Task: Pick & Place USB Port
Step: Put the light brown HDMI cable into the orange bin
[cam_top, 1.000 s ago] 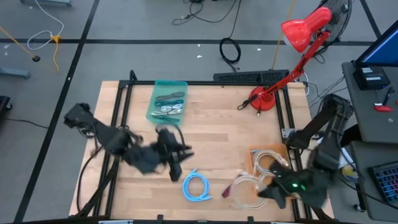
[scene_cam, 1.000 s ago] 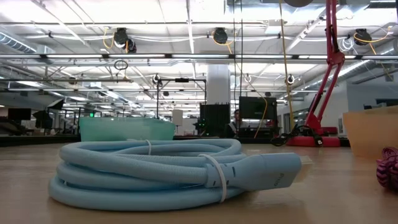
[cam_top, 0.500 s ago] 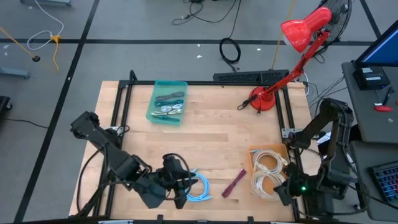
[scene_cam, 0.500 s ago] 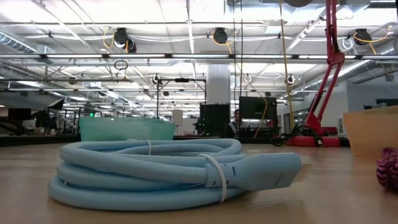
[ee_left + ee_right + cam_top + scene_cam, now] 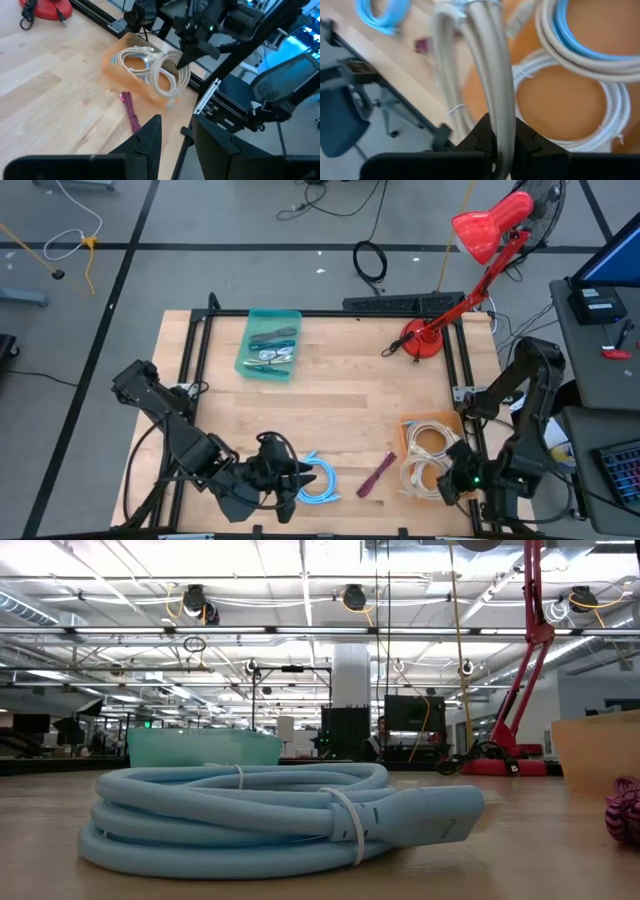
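A white coiled USB cable (image 5: 495, 75) is clamped between the right gripper (image 5: 501, 131) fingers, above the orange tray (image 5: 420, 430) at the table's near right. It looks light and floppy; gripping bundled loops seems safest. The left gripper (image 5: 175, 137), fingers apart, hovers beside the blue cable (image 5: 318, 480).

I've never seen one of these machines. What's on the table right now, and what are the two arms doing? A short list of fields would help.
Table: wooden top with a black frame
Blue cable: coiled, at the near edge
Maroon cable: lying between the blue cable and the orange bin
Orange bin: holds white cable coils
Teal bin: far side, small items inside
Red lamp: far right corner
Left gripper: beside the blue cable
Right gripper: shut on a white cable over the orange bin
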Available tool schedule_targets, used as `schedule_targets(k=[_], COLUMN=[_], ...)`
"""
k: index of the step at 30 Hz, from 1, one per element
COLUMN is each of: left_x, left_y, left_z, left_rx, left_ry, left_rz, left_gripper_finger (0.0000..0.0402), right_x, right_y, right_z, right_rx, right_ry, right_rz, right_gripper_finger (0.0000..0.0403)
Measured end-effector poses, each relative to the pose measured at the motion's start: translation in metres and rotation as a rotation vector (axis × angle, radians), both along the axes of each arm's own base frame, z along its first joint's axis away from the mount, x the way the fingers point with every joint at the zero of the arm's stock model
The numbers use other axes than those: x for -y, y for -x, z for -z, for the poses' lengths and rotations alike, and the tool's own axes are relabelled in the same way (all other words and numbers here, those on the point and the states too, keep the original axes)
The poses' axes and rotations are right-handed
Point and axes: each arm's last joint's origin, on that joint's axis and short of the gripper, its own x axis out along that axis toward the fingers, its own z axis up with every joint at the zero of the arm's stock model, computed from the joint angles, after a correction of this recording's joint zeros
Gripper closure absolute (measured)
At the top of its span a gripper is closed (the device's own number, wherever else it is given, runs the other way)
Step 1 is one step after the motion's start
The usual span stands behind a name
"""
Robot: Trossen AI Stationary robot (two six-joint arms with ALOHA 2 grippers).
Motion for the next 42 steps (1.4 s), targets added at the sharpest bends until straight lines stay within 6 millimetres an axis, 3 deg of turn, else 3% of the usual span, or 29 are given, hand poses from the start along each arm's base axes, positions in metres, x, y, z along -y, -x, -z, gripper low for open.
schedule_targets(k=[5, 27, 32, 42], left_x=[0.000, -0.002, -0.002, -0.002], left_y=[0.000, -0.001, -0.001, -0.001], left_z=[0.000, 0.000, 0.000, 0.000], left_rx=[0.001, 0.005, 0.004, 0.005], left_ry=[0.002, 0.003, 0.000, 0.004], left_rz=[-0.002, -0.016, -0.016, -0.020], left_gripper_finger=[0.0291, 0.0291, 0.0291, 0.0291], right_x=[0.002, 0.017, 0.022, 0.020], right_y=[0.003, 0.008, 0.012, 0.011], right_z=[0.015, 0.020, 0.034, 0.073], right_rx=[-0.026, -0.256, -0.327, -0.311], right_ry=[0.008, 0.088, 0.102, -0.047], right_rz=[-0.003, 0.003, 0.005, -0.012], right_gripper_finger=[0.0395, 0.0395, 0.0395, 0.0393])
